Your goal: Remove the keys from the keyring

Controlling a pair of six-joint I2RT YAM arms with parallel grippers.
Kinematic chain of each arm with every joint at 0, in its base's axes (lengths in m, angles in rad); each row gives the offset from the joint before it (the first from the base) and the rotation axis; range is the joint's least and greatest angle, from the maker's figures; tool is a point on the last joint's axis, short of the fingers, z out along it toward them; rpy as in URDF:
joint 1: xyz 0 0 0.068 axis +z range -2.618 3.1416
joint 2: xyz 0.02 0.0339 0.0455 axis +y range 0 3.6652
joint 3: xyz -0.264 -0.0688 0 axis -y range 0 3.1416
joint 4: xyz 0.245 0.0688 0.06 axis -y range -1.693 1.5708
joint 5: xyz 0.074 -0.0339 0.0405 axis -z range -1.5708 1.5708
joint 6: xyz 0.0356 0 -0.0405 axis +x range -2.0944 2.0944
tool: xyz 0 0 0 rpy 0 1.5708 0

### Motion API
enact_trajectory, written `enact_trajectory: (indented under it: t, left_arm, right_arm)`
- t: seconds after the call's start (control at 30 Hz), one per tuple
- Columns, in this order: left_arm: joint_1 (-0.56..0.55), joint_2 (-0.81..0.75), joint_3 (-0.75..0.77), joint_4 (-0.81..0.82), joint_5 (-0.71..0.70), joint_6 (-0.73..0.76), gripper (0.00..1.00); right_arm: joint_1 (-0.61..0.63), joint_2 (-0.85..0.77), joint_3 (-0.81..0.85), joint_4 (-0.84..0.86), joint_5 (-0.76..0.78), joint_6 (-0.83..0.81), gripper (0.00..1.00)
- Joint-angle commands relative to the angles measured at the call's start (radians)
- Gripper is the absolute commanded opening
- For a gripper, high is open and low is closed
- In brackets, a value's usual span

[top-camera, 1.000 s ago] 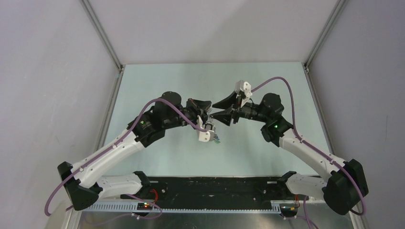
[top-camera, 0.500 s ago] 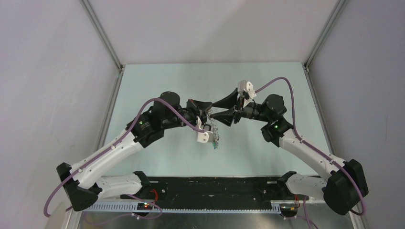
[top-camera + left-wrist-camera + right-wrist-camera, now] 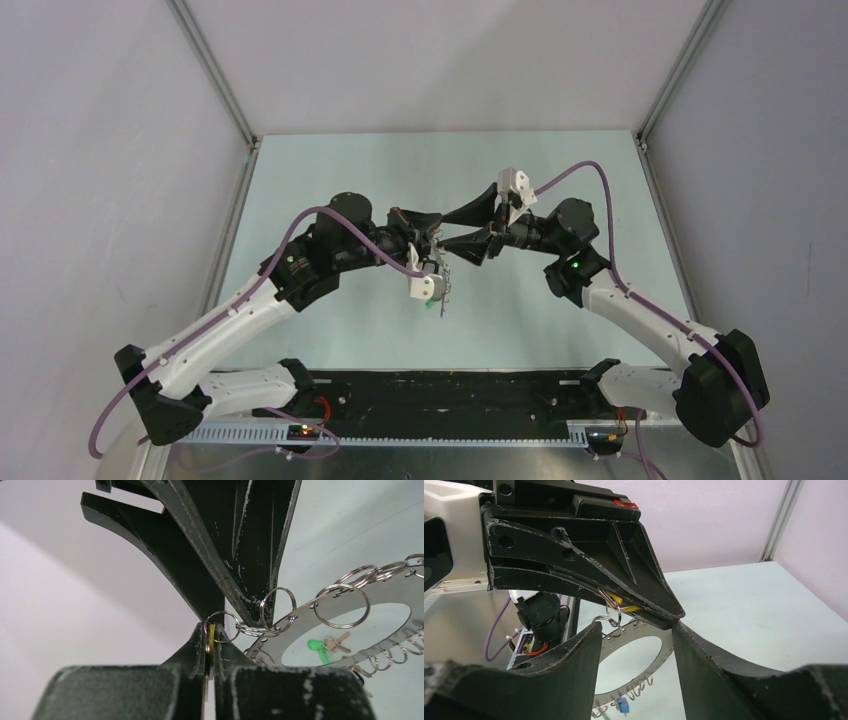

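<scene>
Right hand [image 3: 636, 627] widened; left hand [image 3: 210, 640] clamped, seemingly on keyring [image 3: 395, 590] loop.

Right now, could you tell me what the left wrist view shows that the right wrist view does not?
Only the left wrist view shows a green-tagged key, seen through the hole of the keyring. Only the right wrist view shows a blue tag below the keyring, a purple cable, and the clear gap between the fingers of the right gripper, which is open. Both views show the keyring, its small split rings, and the left gripper shut on a yellow piece.
</scene>
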Motion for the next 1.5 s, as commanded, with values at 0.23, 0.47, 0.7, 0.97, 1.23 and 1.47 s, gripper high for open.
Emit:
enact_trajectory:
  t: [0.23, 0.47, 0.7, 0.97, 1.23, 1.47]
  left_arm:
    - [-0.008, -0.028, 0.044, 0.148, 0.025, 0.024, 0.0]
    - [-0.011, -0.027, 0.033, 0.154, -0.002, 0.046, 0.0]
    - [-0.01, -0.01, 0.043, 0.164, 0.009, 0.041, 0.0]
    - [-0.01, -0.001, 0.044, 0.178, 0.015, 0.034, 0.0]
    - [-0.01, -0.008, 0.03, 0.194, -0.04, 0.024, 0.0]
    - [-0.009, -0.035, 0.001, 0.22, -0.059, -0.008, 0.0]
  right_arm:
    - [-0.003, 0.02, 0.004, 0.035, 0.041, 0.11, 0.57]
    - [-0.008, 0.005, 0.004, 0.019, 0.066, 0.113, 0.56]
    - [0.019, 0.031, 0.004, 0.136, -0.05, 0.151, 0.53]
    - [0.038, 0.073, 0.004, 0.296, -0.107, 0.254, 0.27]
    - [0.029, 0.063, -0.004, 0.341, -0.098, 0.324, 0.0]
    - [-0.026, 0.015, -0.015, 0.182, 0.01, 0.339, 0.0]
